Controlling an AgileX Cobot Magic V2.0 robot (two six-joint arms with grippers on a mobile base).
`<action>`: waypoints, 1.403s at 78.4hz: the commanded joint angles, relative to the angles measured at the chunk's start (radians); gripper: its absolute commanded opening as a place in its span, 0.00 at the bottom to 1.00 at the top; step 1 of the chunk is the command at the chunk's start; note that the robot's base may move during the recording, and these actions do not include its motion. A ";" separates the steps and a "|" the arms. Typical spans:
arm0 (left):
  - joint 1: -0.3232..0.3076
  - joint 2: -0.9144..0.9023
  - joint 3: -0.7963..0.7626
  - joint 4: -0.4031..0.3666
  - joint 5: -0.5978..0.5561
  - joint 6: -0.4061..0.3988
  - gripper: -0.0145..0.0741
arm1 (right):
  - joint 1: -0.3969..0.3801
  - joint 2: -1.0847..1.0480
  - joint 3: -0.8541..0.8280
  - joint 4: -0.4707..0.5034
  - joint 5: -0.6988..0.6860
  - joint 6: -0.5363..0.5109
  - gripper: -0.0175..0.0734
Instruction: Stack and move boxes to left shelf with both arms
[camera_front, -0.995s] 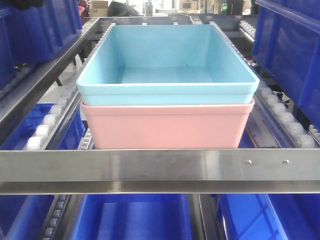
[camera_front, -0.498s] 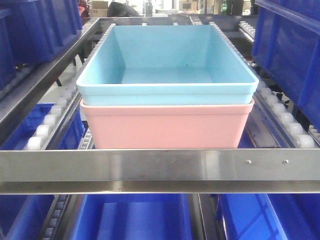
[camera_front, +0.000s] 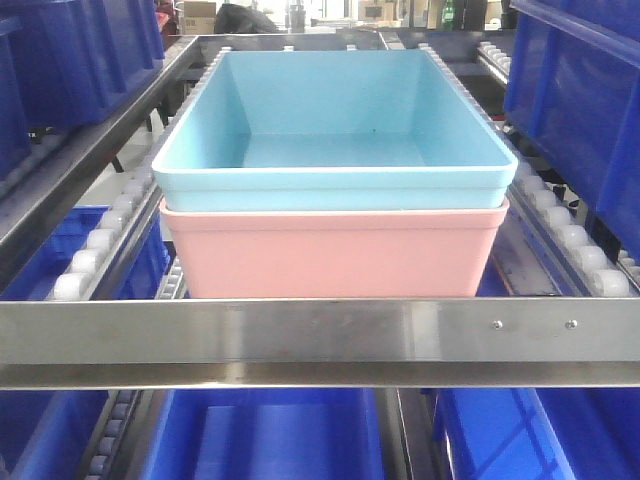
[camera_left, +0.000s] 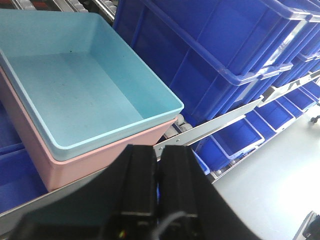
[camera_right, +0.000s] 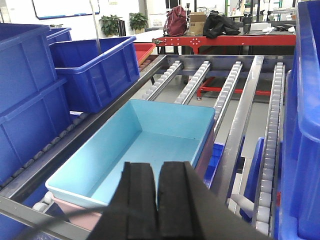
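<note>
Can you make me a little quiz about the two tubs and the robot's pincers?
1. True or false: the blue tub sits inside the pink tub.
2. Where do the tubs stand? A) on the floor B) on the roller shelf C) on a red table
3. Fill in: the left pincer and right pincer are both ____.

Key: 1 true. 2 B. 3 shut, with nothing held.
</note>
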 joint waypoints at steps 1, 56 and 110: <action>-0.007 0.002 -0.026 0.003 -0.092 0.004 0.16 | 0.000 0.010 -0.025 -0.017 -0.079 -0.008 0.25; -0.007 0.002 -0.026 0.003 -0.092 0.004 0.16 | -0.510 -0.275 0.509 0.272 -0.439 -0.290 0.25; -0.007 0.004 -0.026 0.003 -0.094 0.004 0.16 | -0.510 -0.301 0.596 0.268 -0.489 -0.290 0.25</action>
